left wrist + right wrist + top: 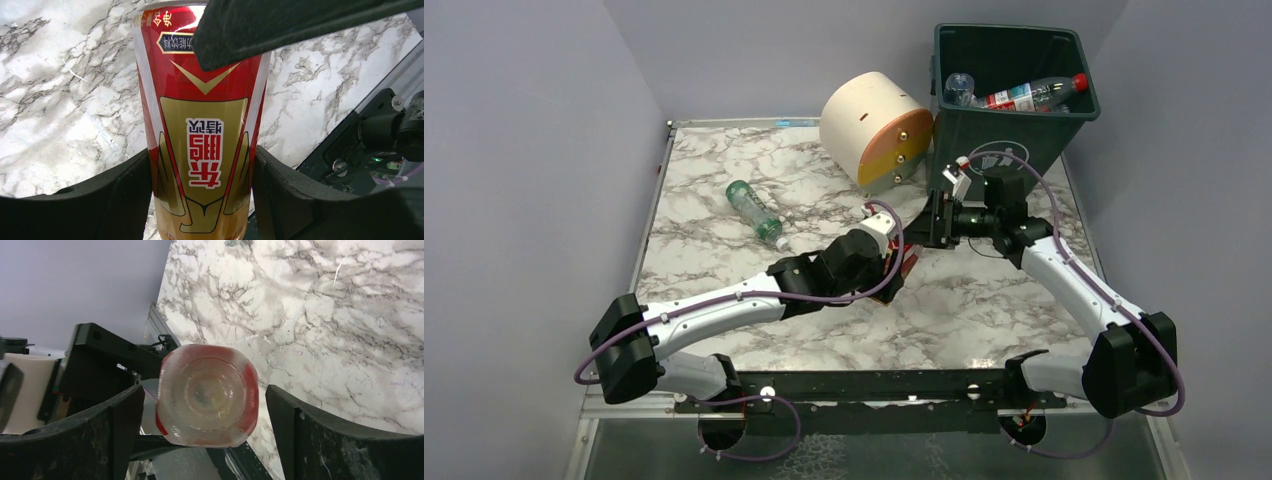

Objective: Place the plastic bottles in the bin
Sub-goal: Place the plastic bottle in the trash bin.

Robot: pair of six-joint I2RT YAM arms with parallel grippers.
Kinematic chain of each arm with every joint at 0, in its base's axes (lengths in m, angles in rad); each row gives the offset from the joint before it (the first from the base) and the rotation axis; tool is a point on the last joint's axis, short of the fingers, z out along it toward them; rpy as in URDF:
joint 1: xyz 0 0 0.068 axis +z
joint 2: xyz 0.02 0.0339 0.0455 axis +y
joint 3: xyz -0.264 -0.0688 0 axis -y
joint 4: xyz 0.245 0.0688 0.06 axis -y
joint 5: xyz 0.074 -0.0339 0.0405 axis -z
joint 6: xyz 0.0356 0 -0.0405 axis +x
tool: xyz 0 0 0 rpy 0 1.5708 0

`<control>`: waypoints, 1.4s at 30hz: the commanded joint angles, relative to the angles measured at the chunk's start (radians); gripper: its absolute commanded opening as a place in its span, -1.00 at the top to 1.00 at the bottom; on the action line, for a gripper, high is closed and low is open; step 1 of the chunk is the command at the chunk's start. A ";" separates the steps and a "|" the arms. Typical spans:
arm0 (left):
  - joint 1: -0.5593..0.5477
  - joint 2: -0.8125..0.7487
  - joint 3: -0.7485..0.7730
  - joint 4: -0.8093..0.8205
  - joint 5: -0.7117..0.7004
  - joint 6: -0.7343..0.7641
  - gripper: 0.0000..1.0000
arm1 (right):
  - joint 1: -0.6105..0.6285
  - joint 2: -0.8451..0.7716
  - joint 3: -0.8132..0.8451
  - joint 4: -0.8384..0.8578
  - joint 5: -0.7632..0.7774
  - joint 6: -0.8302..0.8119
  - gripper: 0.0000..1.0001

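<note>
My left end effector pinches the red-and-gold bottle across its body. Both pads sit tight against the label, with the marble table behind it. My right end effector is spread around the same bottle's base, which sits between my fingers with a narrow gap on each side, touching neither. The two meet near the middle of the table, just in front of the bin. Inside the bin lie a red-capped bottle and a clear bottle. A green-labelled bottle lies on its side on the table, well off to the left.
</note>
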 commanded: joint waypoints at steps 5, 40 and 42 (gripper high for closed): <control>-0.058 -0.006 0.053 0.023 -0.168 0.047 -0.11 | 0.014 -0.019 -0.056 -0.055 -0.028 -0.045 -0.89; -0.103 0.027 0.000 0.146 -0.191 0.080 -0.73 | 0.034 -0.020 -0.053 0.013 -0.064 -0.006 0.01; -0.103 -0.005 -0.031 0.184 -0.183 0.090 -0.98 | 0.035 -0.020 -0.048 0.014 -0.063 -0.004 0.01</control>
